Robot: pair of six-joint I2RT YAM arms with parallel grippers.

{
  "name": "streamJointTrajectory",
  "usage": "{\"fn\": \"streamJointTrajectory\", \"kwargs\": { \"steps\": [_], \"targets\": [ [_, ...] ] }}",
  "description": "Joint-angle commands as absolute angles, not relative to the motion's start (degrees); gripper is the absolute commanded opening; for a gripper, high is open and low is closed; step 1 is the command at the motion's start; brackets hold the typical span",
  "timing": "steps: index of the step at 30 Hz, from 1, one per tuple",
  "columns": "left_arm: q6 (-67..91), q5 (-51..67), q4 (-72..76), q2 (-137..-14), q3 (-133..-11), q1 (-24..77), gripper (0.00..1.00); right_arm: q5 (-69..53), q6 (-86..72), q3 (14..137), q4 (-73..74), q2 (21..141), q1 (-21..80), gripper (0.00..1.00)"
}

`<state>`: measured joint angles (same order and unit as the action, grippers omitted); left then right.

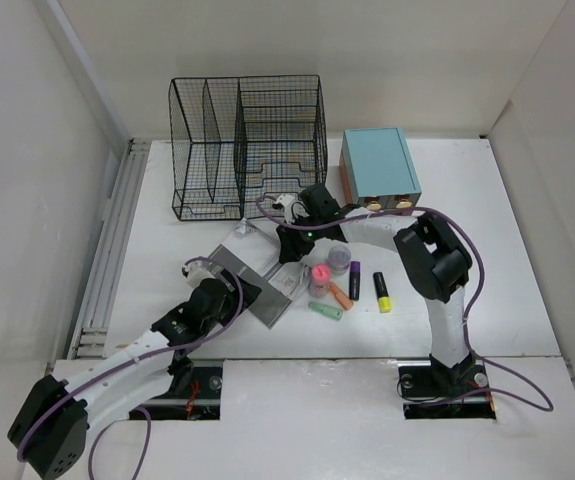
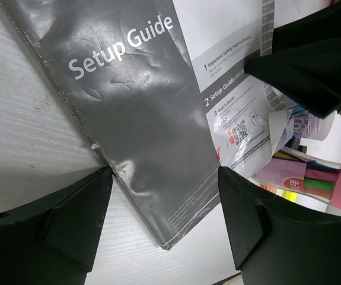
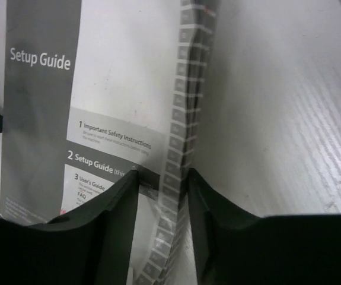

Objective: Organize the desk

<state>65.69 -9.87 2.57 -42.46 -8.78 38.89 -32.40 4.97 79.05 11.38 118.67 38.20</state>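
Observation:
A grey and white "Setup Guide" booklet [image 1: 252,275] in clear wrap lies on the white desk [image 1: 467,200]. It fills the left wrist view [image 2: 134,107] and the right wrist view [image 3: 40,119]. My left gripper [image 1: 232,292] is open, its jaws wide apart on either side of the booklet's near corner [image 2: 164,178], with nothing between the pads. My right gripper [image 1: 289,245] sits at the booklet's far right edge. Its jaws are closing with the tabbed edge between them [image 3: 162,175]. It also shows as a black shape in the left wrist view [image 2: 312,59].
A black wire-mesh file rack [image 1: 247,145] stands at the back. A teal-topped drawer box [image 1: 379,165] is to its right. Loose markers lie right of the booklet: orange [image 1: 339,295], green [image 1: 325,311], purple [image 1: 354,272], yellow [image 1: 382,292].

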Motion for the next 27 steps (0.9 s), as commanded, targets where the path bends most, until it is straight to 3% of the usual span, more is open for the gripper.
{"fn": "streamJointTrajectory", "kwargs": {
  "steps": [1, 4, 7, 27],
  "targets": [
    [66.09, -8.61, 2.02, -43.51, -9.4, 39.2, 0.69, -38.05, 4.57, 80.24, 13.97, 120.15, 39.64, 0.41],
    [66.09, -8.61, 1.23, -42.9, -10.02, 39.2, 0.69, -39.54, 5.1, 81.47, 15.12, 120.15, 39.64, 0.16],
    [66.09, -9.14, -1.4, -41.41, -10.55, 39.2, 0.71, -40.95, 5.71, 82.09, 16.61, 119.54, 39.64, 0.01],
    [67.32, -7.12, -13.71, -33.66, -12.3, 39.2, 0.8, -50.1, 4.13, 83.23, 16.17, 110.84, 32.7, 0.0]
  ]
}}
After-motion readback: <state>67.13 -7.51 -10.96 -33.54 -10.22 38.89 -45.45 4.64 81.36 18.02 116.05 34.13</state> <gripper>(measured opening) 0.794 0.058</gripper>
